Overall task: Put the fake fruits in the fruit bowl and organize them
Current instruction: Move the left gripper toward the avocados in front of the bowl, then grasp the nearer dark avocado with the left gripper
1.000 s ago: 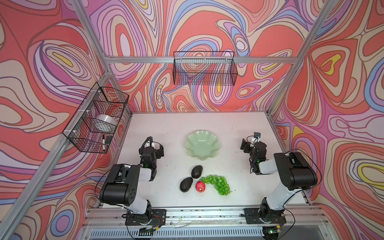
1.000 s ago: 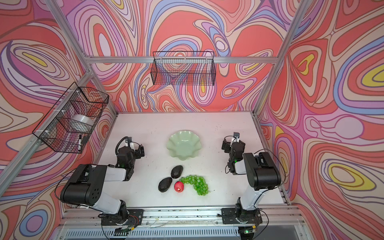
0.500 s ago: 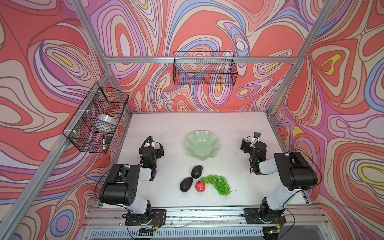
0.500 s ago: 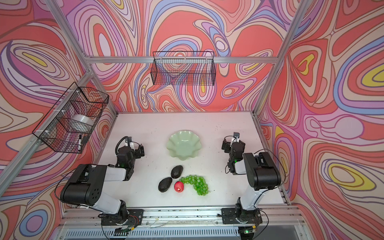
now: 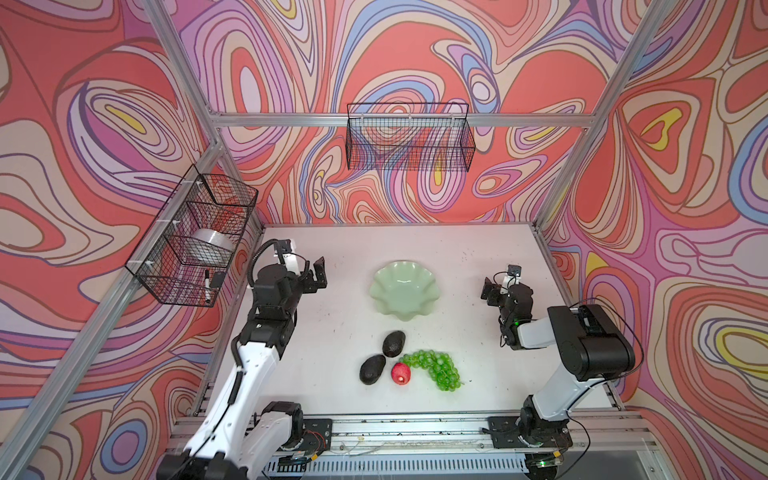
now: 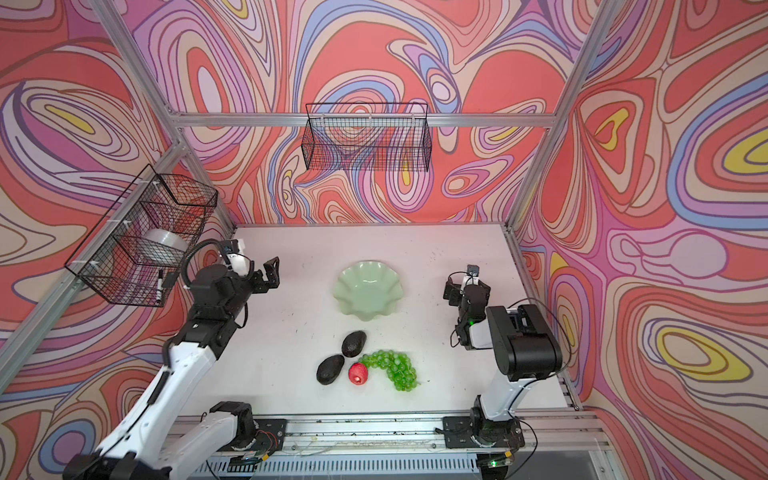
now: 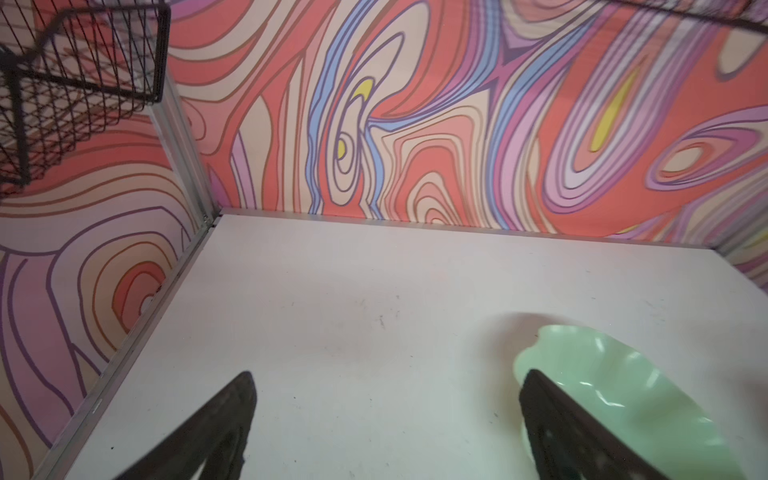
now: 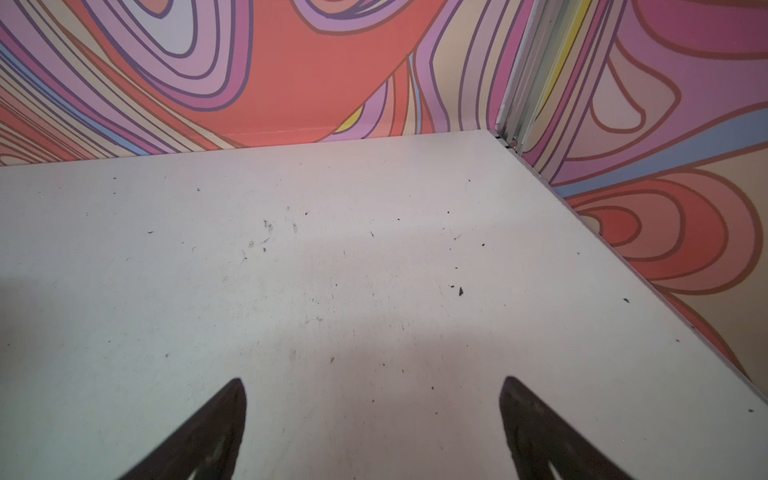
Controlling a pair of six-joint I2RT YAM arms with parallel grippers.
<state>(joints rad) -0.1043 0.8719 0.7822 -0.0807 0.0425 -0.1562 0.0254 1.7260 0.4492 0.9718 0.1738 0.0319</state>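
Observation:
The fruit bowl, pale mint with a wavy rim, lies empty mid-table. Nearer the front sit two dark avocados, a small red fruit and a green grape bunch, close together; in a top view they show as avocados, red fruit and grapes. My left gripper hovers open and empty left of the bowl. My right gripper is open over bare table to the bowl's right.
A black wire basket hangs on the back wall. Another basket on the left wall holds a tape roll and a marker. Aluminium posts frame the patterned walls, and a rail runs along the front edge.
The left arm has unfolded and lifted, carrying its open gripper up and a little toward the back wall. The right arm and the fruits have not moved.

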